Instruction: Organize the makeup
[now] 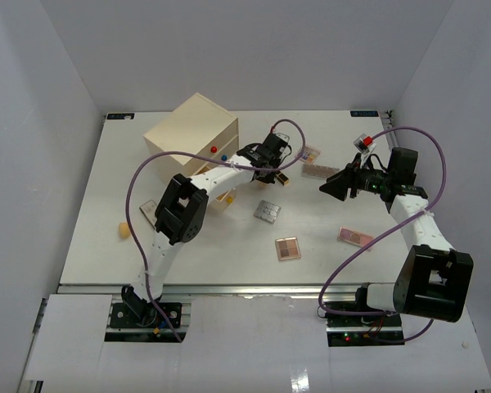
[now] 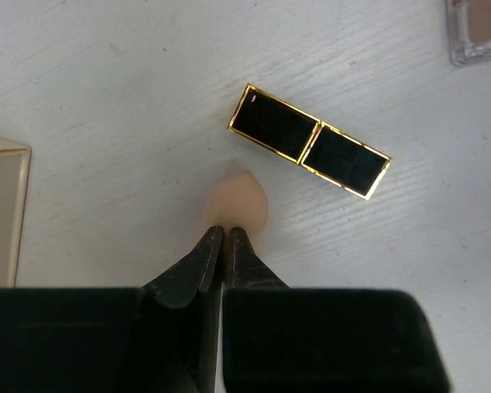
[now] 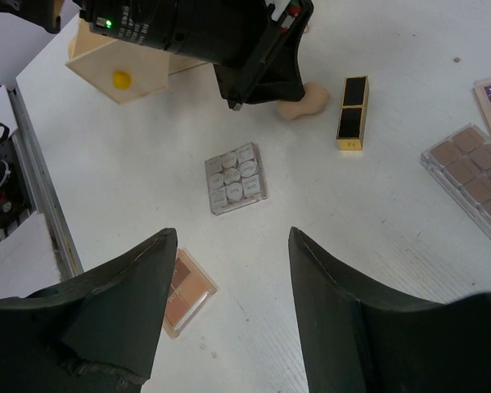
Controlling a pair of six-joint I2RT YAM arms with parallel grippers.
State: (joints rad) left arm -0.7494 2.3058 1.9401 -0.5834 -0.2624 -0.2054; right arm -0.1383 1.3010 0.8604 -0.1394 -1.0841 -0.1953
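Left gripper point(image 2: 225, 235) pinched almost fully shut on near edge of peach sponge point(image 2: 239, 201). Sponge rests on white table point(image 2: 106, 98), just beside black-gold lipstick point(image 2: 308, 141) (lying flat, small gap between them). Right gripper point(image 3: 231, 235) hovers over table, jaws wide apart, nothing held. Ahead of it: silver palette point(image 3: 236, 178); brown palette point(image 3: 184, 292) nearer, partly hidden behind one finger. Cream drawer chest point(image 1: 192, 127) at far left of table.

Peach sponge point(image 2: 239, 203) pinched, black-gold lipstick point(image 2: 344, 160) flat beside
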